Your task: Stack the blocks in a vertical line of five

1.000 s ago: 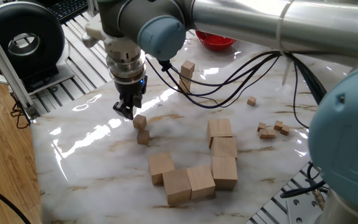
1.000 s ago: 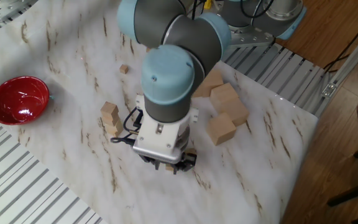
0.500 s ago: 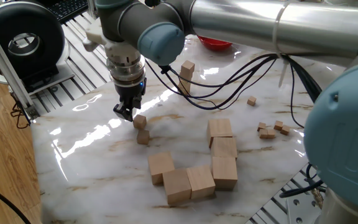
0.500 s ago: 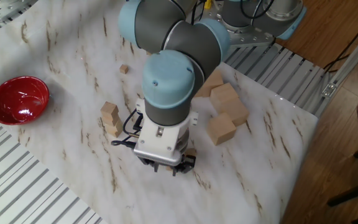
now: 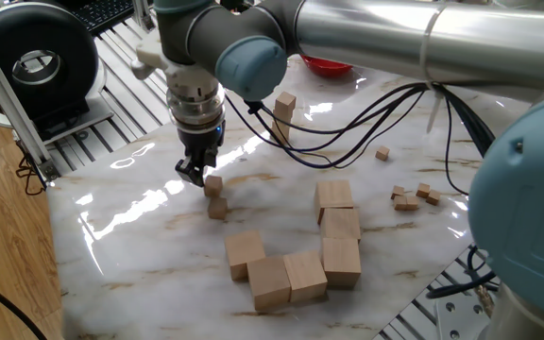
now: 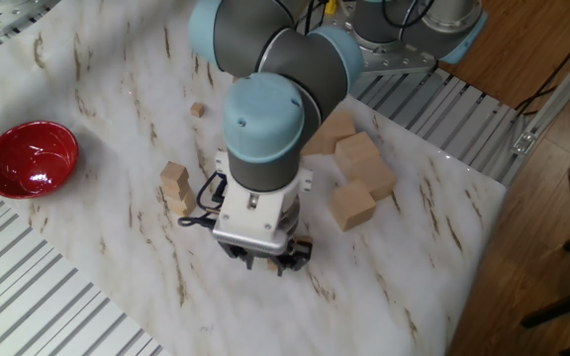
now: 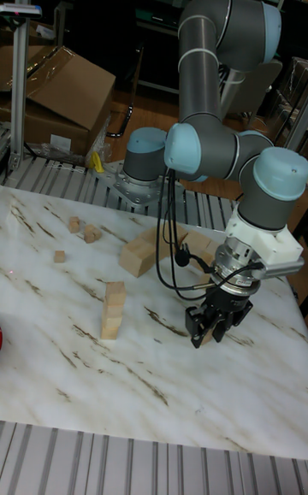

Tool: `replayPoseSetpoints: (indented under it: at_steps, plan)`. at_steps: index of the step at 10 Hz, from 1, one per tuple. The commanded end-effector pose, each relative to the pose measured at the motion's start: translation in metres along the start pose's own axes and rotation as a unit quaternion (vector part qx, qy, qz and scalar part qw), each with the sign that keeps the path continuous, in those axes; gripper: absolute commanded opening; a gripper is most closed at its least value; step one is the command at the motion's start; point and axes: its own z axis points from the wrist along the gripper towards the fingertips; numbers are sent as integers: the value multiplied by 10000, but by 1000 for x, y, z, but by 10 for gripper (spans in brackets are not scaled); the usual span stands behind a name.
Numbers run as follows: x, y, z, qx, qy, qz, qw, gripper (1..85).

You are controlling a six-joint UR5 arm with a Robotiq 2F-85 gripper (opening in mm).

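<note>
My pincer (image 5: 196, 176) is down at the marble bench (image 5: 140, 236), its open fingers just short of a small block (image 5: 213, 184), not yet around it. Another block (image 5: 217, 208) lies just beside it. A stack of three blocks (image 7: 112, 310) stands well apart

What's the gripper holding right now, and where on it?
Nothing yet. The gripper is down at a small block on the table, fingers open and not yet around it.
</note>
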Motion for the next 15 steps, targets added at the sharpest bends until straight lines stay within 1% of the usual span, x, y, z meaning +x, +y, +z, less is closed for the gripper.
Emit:
replayPoseSetpoints:
  at_steps: [1,2,5,6,7,8,9,10,11,12,13,15]
  plan:
    - [3,2,0,-98,-47,-5,9999,483]
    - [1,-1,-3,-12,-14,-47,10000,490]
    - [-4,9,-19,-20,92,-1,10000,490]
    - [1,16,-24,-133,208,16,9997,490]
    - [2,27,-24,-355,215,72,9991,487]
    - [8,32,-23,-485,271,24,9985,487]
    - [15,29,-21,-493,305,-153,9982,493]
    - [24,24,-18,-412,351,-321,9980,500]
    - [28,15,-16,-255,381,-496,9977,500]
    - [34,3,-15,-39,477,-748,9960,500]
    - [36,2,-13,36,496,-802,9955,500]
    - [35,4,-10,69,453,-819,9956,500]
